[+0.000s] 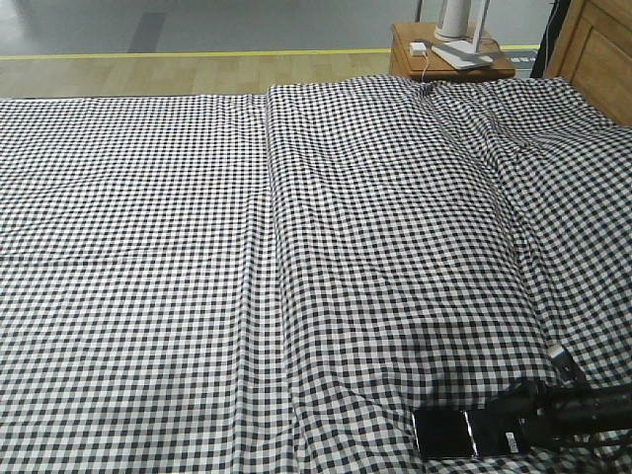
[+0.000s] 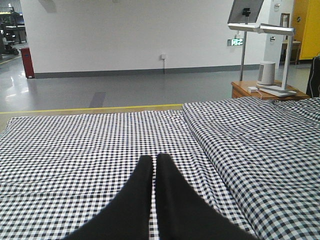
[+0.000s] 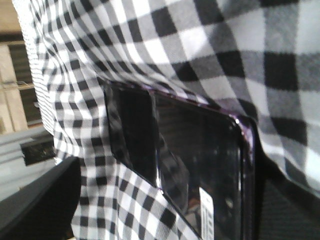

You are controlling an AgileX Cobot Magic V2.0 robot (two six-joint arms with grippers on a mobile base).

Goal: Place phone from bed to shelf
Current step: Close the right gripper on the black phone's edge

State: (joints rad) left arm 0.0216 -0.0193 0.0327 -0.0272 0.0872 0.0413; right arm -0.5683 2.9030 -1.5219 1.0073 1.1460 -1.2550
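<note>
The phone (image 1: 459,433) lies flat and glossy black on the bed (image 1: 296,247), near its front right edge, with a white sticker at its right end. My right gripper (image 1: 528,423) reaches in from the right at that end. In the right wrist view the phone (image 3: 200,145) fills only part of the space between the two dark fingers (image 3: 35,200). My right gripper (image 3: 170,200) is open: one finger lies against the phone's rim, while checked cloth shows between the phone and the other. My left gripper (image 2: 154,159) is shut and empty above the cloth. The shelf is in view at the far right.
An orange-brown nightstand (image 1: 449,57) with a white lamp base (image 1: 462,20) and charger stands beyond the bed's far right corner. The wooden headboard (image 1: 602,54) rises at the top right. A raised fold (image 1: 272,247) runs down the cloth. Grey floor lies beyond the bed.
</note>
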